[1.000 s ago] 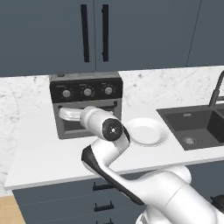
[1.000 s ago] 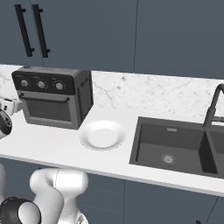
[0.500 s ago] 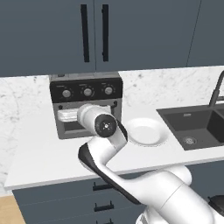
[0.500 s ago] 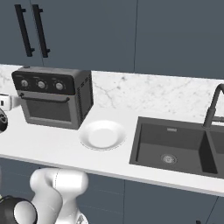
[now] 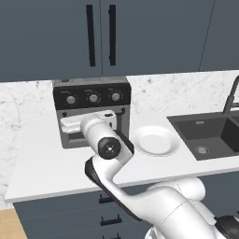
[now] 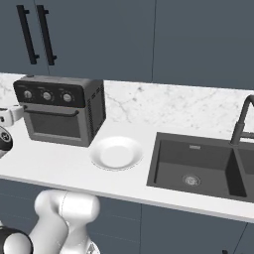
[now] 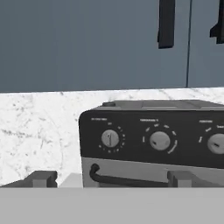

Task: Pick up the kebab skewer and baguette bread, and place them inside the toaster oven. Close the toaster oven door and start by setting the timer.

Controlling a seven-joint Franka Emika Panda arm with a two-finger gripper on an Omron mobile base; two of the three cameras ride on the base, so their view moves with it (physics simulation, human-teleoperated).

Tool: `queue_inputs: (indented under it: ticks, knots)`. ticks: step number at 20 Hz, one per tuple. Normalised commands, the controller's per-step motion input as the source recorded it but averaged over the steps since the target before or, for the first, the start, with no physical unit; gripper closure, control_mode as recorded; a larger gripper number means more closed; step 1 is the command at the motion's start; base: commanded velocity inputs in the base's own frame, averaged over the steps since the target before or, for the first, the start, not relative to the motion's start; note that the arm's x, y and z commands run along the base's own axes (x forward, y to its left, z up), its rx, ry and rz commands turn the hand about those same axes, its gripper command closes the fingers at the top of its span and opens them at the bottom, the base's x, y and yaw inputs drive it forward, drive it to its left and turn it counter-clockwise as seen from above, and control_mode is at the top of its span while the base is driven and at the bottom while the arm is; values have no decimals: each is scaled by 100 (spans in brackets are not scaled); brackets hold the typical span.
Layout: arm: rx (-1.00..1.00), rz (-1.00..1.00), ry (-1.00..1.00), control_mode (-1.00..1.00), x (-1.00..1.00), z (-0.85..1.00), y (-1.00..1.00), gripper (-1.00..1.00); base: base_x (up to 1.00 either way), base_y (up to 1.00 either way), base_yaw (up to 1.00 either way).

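A plain white countertop (image 6: 64,166) runs along the wall above dark blue-grey drawer fronts, carrying a dark grey toaster oven (image 6: 62,116) with three silver knobs and its door (image 6: 52,124) shut. Just beside the oven, toward the sink, sits a white plate (image 6: 116,153) with nothing on it, apart from the oven's side. A black double-basin sink (image 6: 198,166) is set into the countertop beyond the plate, with a dark faucet (image 6: 243,119) rising at its back edge.
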Motion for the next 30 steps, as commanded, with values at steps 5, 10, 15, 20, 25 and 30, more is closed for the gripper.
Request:
queue_inputs:
  ticks: [5, 10, 15, 20, 25, 30]
  knots:
    - [3, 0, -19, -100, 22, 0, 0, -100, 0, 0, 0]
    - [4, -4, -8, -100, 0, 2, 13, -100, 0, 0, 0]
    - [0, -11, -2, -100, 7, 0, 25, -100, 0, 0, 0]
    - [0, -12, -1, -100, 38, 0, 15, -100, 0, 0, 0]
    - [0, -5, 0, -100, 36, -3, 0, -100, 0, 0, 0]
    - [0, -1, 0, -100, 39, -9, 0, -100, 0, 0, 0]
